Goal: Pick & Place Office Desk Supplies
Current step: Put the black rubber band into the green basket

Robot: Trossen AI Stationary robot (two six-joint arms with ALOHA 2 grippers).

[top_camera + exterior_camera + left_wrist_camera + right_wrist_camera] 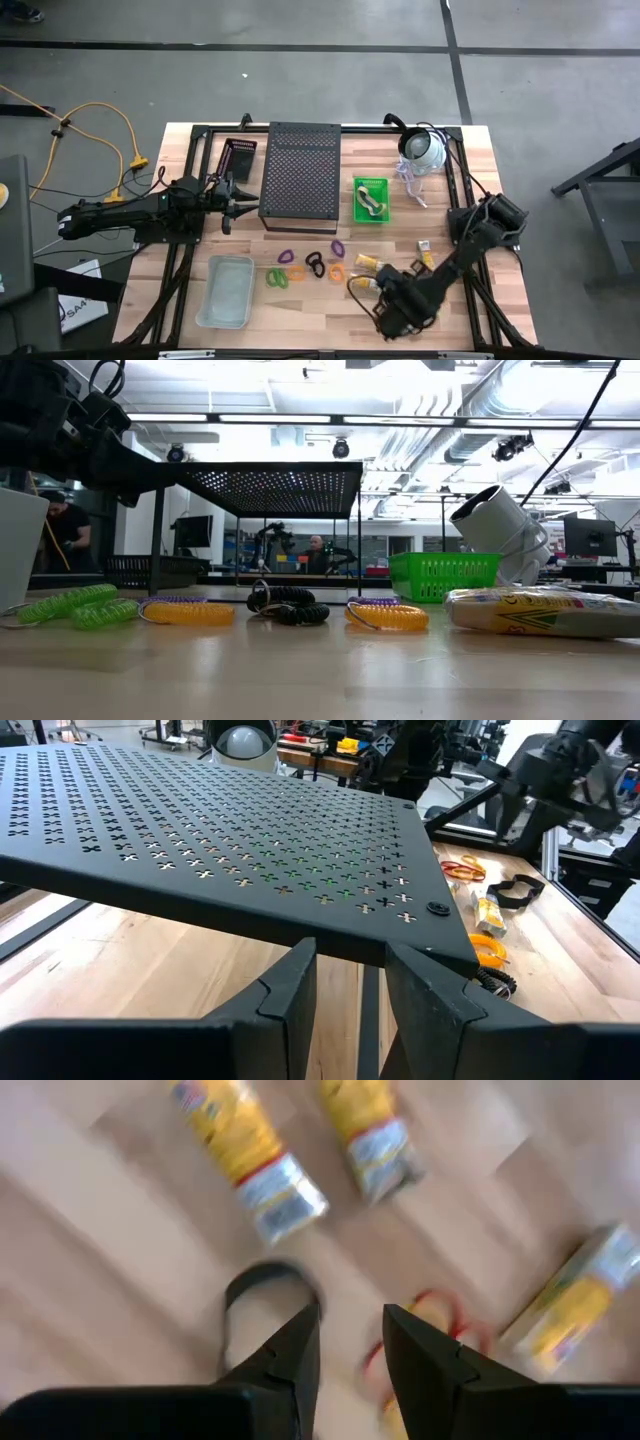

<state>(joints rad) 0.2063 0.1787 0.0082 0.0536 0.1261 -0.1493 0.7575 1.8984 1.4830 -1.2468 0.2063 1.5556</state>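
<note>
Right tool [348, 1342] hovers over packets [250, 1155] on wooden table [120, 1250].

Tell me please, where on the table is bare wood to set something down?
Bare wood lies between the clear tray and the left gripper, and between the green basket and the packets. It is crowded along the row of coil loops and around the right gripper.

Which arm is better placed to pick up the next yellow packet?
The right. Its hand hovers directly over the yellow packets near the table's front right, while the left hand sits beside the black perforated stand.
</note>
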